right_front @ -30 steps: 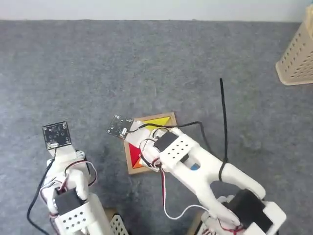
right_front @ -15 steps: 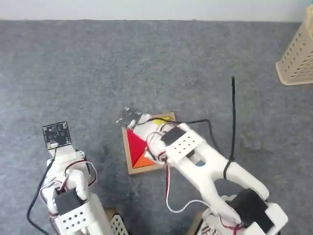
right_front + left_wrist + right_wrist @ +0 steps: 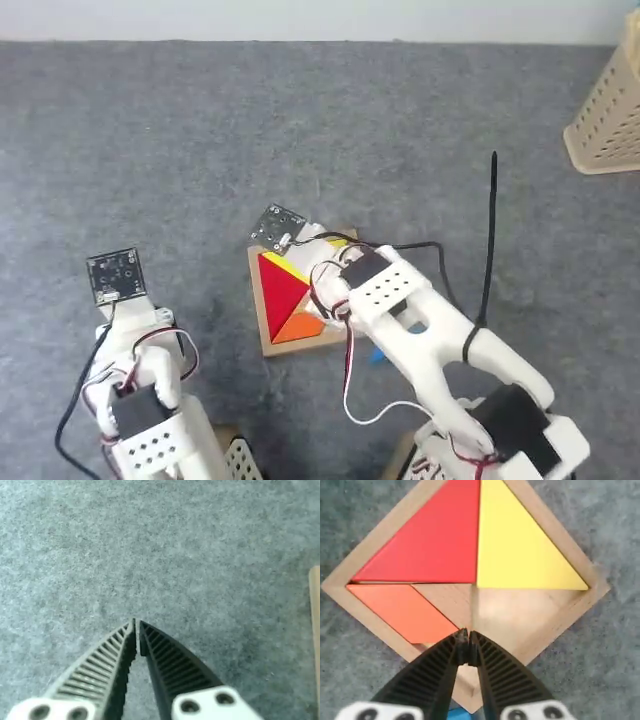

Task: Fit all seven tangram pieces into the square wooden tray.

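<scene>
The desk (image 3: 300,120) has a grey, fuzzy cover like a carpet. The square wooden tray (image 3: 262,300) lies flat on it, near the middle and a bit to the near side. The tray is pale, smooth wood with a low rim all round.

Three flat, smooth pieces lie inside the tray. A big red triangle (image 3: 435,545) fills the left part. A big yellow triangle (image 3: 515,545) fills the far part, and its long side rests on the rim. The two triangles touch along one straight edge. An orange piece (image 3: 402,610) with four slanted sides lies along the near rim, touching the red triangle. The remaining floor of the tray is bare wood.

The white right arm (image 3: 420,330) hangs over the right part of the tray. The right gripper (image 3: 465,636) is closed with nothing in it. Its dark, ridged tips are over the bare wood just beside the orange piece. I cannot tell if they touch the wood.

A blue piece (image 3: 378,354) lies on the desk just near and right of the tray, partly under the arm. Its shape is hidden.

The left arm (image 3: 140,400) is at the near left, well apart from the tray. The left gripper (image 3: 136,624) is closed too, holds nothing and is over bare grey cover.

A pale basket (image 3: 605,110) with small holes stands at the far right.
</scene>
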Motion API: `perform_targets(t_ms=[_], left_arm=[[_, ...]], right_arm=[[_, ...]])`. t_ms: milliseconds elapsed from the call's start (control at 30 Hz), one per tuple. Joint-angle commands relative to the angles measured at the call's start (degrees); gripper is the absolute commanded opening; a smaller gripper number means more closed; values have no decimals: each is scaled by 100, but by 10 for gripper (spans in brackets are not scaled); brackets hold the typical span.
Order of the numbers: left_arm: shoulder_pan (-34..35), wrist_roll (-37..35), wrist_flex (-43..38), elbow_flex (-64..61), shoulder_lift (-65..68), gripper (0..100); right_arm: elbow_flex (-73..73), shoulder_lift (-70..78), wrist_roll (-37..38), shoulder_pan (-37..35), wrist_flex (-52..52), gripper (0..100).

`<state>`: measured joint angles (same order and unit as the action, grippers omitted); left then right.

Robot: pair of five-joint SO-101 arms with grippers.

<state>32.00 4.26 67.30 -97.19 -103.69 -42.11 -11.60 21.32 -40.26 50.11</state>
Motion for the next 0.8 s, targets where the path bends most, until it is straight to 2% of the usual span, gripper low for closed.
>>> perform_targets(t_ms=[0, 200, 767], left_arm=[[-18, -79, 35, 57, -44, 13], [-18, -79, 35, 57, -44, 13], [-18, -79, 35, 57, -44, 13]], right_arm=[[44, -347, -70, 295, 92, 7], [44, -347, -571, 760, 92, 7], [-211, -347, -598, 936, 40, 7]])
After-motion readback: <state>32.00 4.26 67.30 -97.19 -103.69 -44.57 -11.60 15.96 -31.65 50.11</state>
